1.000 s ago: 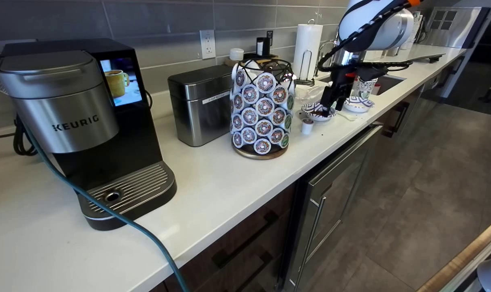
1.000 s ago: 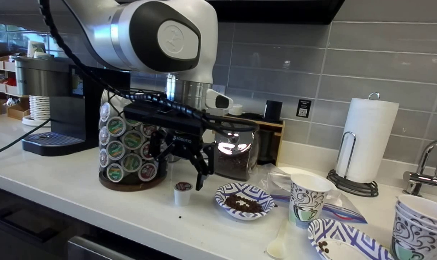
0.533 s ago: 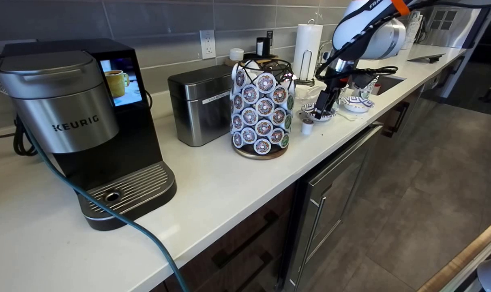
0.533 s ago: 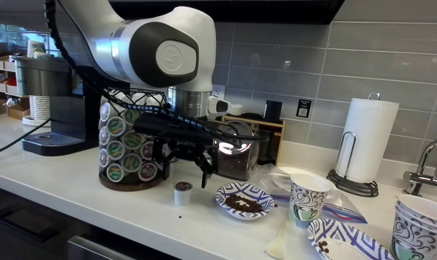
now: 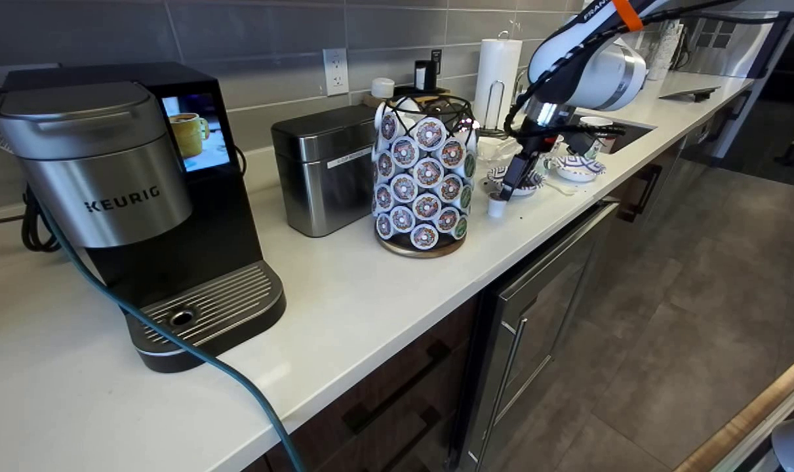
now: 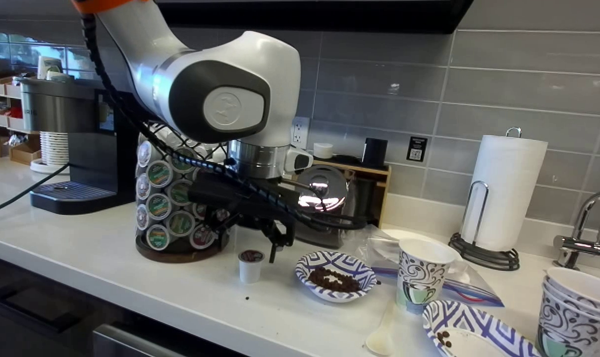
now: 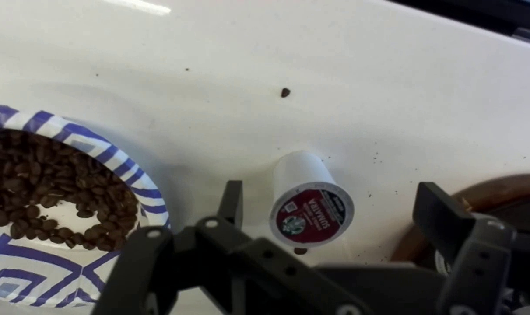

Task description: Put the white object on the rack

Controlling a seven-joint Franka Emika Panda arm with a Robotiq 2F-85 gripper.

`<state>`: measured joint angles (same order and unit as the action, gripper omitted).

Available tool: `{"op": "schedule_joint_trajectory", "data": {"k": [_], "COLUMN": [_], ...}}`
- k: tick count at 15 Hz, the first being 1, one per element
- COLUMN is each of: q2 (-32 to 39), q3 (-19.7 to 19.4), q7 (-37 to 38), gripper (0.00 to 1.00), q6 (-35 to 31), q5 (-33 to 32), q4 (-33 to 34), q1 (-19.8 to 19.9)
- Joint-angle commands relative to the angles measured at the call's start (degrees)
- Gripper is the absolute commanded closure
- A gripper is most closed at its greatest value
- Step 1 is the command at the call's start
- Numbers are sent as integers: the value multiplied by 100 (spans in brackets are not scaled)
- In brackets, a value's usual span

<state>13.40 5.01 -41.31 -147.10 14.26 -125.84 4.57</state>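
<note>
"How does the end effector (image 7: 335, 208) stand?"

"Fingers spread apart, above the desk (image 6: 205, 302)."

"And the white pod (image 6: 250, 271)?"

"Upright on the desk. In the wrist view it shows between the fingertips, a gap on each side."

"What's around it?"

"The rack (image 6: 178, 256) near one side; near the other, a patterned bowl (image 6: 324, 258) of coffee beans (image 7: 72, 175)."
</note>
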Motion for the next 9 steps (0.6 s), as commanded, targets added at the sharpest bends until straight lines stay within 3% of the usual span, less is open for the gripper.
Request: {"op": "schedule_joint_trajectory", "data": {"k": [1, 9], "q2": [234, 467], "q3": [149, 389], "q7": [-383, -660], "gripper": [0, 0], "q6": [-251, -375], "q5": [295, 749], "q4": [92, 276], "q1": [155, 364]}}
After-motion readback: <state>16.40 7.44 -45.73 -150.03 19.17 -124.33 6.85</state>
